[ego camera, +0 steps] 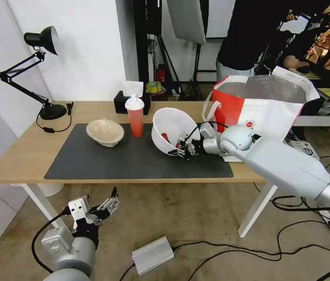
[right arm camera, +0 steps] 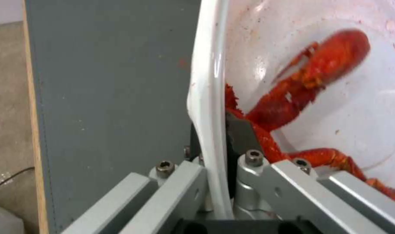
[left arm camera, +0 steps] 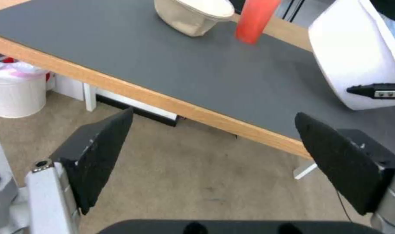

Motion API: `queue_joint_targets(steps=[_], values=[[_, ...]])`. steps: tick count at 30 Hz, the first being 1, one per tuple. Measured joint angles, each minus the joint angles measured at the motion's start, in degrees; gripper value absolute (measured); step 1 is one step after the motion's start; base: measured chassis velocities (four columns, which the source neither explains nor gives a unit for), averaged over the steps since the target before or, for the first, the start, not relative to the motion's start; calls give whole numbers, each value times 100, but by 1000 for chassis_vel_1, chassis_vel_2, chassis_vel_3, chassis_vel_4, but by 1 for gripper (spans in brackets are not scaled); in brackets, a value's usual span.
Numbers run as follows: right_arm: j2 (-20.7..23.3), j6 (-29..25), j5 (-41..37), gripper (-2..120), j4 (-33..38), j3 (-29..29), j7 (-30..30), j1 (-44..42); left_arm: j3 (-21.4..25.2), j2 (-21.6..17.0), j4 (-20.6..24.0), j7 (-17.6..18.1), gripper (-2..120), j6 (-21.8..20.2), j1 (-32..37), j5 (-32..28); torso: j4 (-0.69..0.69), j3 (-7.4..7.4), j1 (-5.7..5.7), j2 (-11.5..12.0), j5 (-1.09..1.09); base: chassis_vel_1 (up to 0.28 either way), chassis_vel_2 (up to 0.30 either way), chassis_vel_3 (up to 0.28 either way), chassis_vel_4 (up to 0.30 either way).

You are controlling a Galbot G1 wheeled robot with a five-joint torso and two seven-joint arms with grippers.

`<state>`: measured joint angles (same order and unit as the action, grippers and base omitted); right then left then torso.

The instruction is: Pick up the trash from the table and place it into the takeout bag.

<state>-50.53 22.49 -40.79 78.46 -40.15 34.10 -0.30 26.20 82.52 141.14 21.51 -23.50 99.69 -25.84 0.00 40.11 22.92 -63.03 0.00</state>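
The right gripper (ego camera: 183, 150) was over the dark grey mat (ego camera: 133, 158) of the table (ego camera: 13, 160), at the near rim of the big white bowl (ego camera: 171, 127). Its fingers were pressed on the rim from both sides, one outside and one inside the bowl, as the right wrist view showed (right arm camera: 206, 130). The bowl was tilted somewhat, with the opening turned up and toward the takeout bag, and the red scraps (right arm camera: 310, 81) lay against its inner wall, close to the inner finger. The takeout bag (ego camera: 262, 105) stood open on the right end of the table, just beside the bowl and behind the right arm. The red cup (ego camera: 135, 117) with the white domed lid stood upright on the mat to the left of the bowl, near it but apart. Further left, the beige pulp bowl (ego camera: 105, 132) rested on the mat. A black tissue box (ego camera: 128, 102) was behind the cup. The left gripper (ego camera: 110, 203) was held in front of the table, a little above the height of its top, with its fingers (left arm camera: 98, 152) spread wide and holding nothing.
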Motion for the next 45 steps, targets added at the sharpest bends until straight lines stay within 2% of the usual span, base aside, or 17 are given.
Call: queue_joint_targets(steps=[45], values=[[331, -9, -699, 0, 253, -556, 91, 1346, -168, 76, -77, 7, 100, 0, -108, 65, 0, 0, 0, 0, 0, 0, 0, 0, 0]])
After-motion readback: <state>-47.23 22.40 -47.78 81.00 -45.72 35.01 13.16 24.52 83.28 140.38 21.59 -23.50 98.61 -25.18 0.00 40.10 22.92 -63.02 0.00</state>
